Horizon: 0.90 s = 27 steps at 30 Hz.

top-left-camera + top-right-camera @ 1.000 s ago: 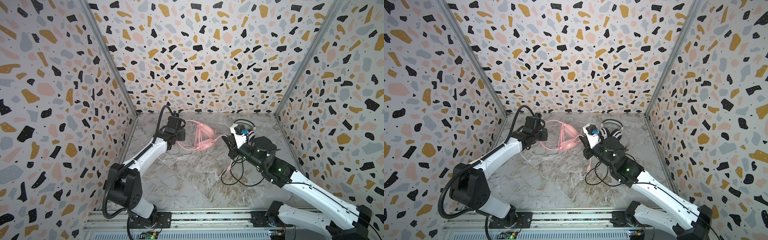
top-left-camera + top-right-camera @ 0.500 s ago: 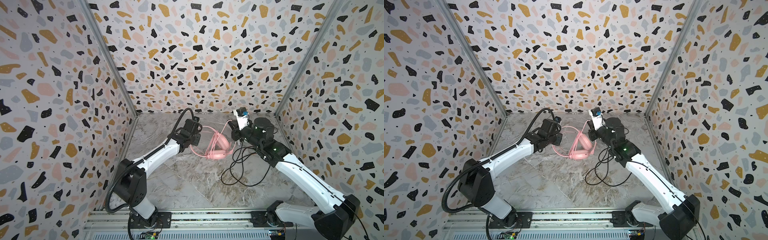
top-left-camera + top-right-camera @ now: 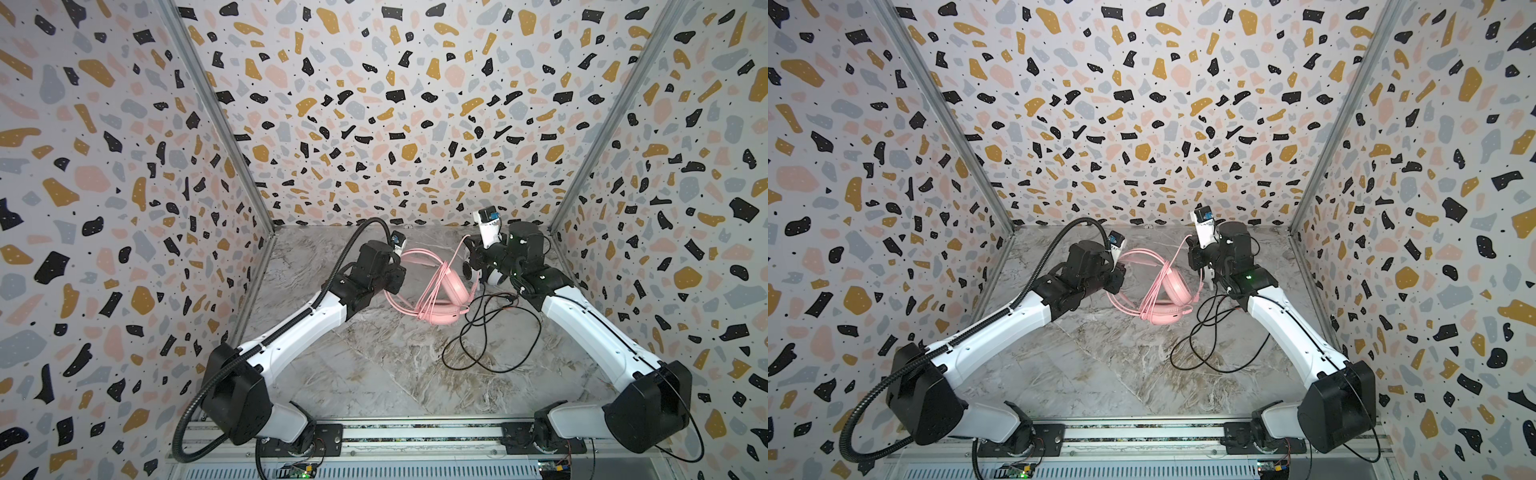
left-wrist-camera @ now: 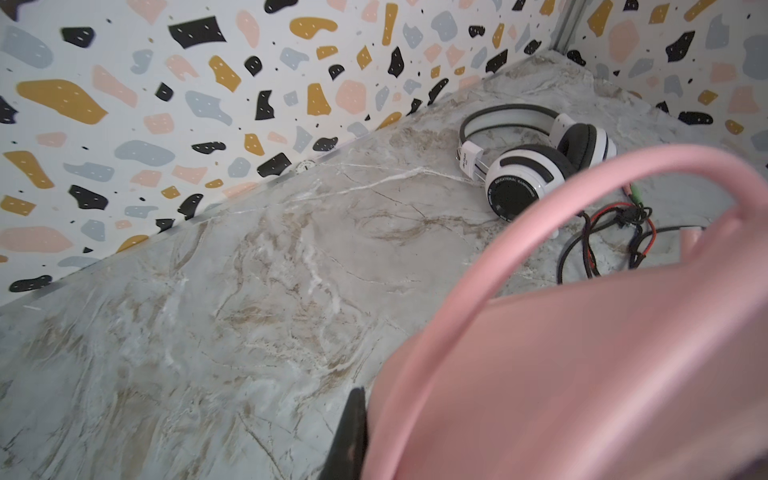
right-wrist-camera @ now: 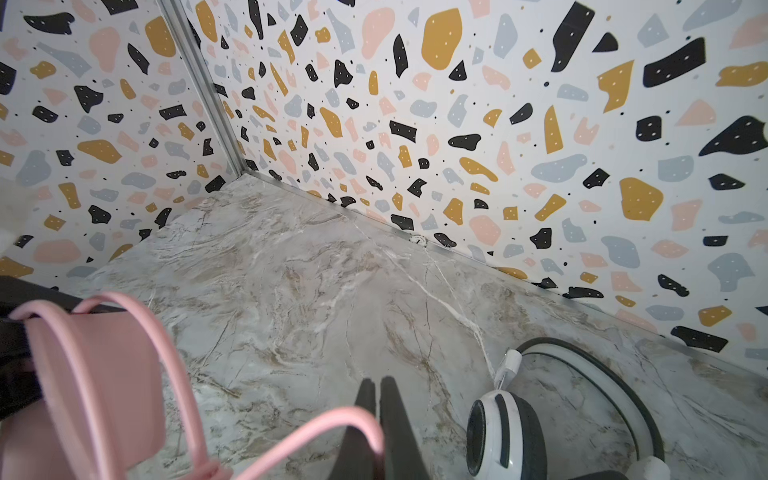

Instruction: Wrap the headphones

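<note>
Left hand (image 3: pixel 400 268) clenched on pink headset (image 3: pixel 446 291) band; right hand (image 5: pixel 379 386) pinching its pink cable (image 5: pixel 316 424). Nearest: loose black cable (image 3: pixel 490 345) loops, open table (image 3: pixel 365 374) in front. Mid: pink headset between the hands, band running left-right, cable leading off to right hand, some turns on. Far: white-and-black headset (image 4: pixel 536 166) just beside right hand, near back wall, so tight there.

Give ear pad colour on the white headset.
Ear pads are black; left wrist view shows them best.
</note>
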### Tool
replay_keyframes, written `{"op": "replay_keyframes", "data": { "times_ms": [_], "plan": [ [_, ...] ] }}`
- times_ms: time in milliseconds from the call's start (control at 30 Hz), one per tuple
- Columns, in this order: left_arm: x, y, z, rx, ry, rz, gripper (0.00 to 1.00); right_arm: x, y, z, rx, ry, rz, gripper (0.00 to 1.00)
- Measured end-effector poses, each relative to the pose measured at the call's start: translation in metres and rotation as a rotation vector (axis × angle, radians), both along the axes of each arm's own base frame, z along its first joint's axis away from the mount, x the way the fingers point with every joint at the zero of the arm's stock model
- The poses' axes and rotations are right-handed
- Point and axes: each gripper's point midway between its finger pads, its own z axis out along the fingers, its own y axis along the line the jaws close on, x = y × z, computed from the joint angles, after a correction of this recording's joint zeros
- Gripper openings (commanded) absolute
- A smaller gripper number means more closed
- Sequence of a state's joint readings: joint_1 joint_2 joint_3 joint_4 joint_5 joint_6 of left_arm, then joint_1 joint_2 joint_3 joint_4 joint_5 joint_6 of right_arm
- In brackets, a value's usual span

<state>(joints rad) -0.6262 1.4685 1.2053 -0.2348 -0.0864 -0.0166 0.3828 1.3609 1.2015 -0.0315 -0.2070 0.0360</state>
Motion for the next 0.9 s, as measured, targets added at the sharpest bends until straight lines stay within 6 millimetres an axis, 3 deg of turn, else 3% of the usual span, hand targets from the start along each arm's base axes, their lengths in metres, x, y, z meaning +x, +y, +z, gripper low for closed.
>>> {"op": "replay_keyframes", "data": {
  "times_ms": [200, 433, 533, 600, 900],
  "plan": [
    [-0.007, -0.014, -0.016, 0.012, 0.044, -0.057, 0.0, -0.003, 0.009, -0.006, 0.022, 0.028, 0.063, 0.0],
    [-0.012, -0.023, -0.01, -0.002, 0.04, -0.093, 0.0, -0.012, 0.011, 0.014, 0.071, -0.017, 0.087, 0.0],
    [-0.012, -0.024, -0.005, -0.013, 0.028, -0.097, 0.0, -0.009, 0.007, 0.013, 0.073, -0.017, 0.078, 0.0],
    [-0.013, -0.024, 0.0, -0.021, 0.018, -0.099, 0.0, -0.007, 0.006, 0.007, 0.075, -0.012, 0.07, 0.0],
    [-0.033, -0.019, 0.013, -0.058, -0.007, -0.151, 0.0, -0.011, -0.001, -0.055, 0.079, 0.095, 0.088, 0.02]
  ]
}}
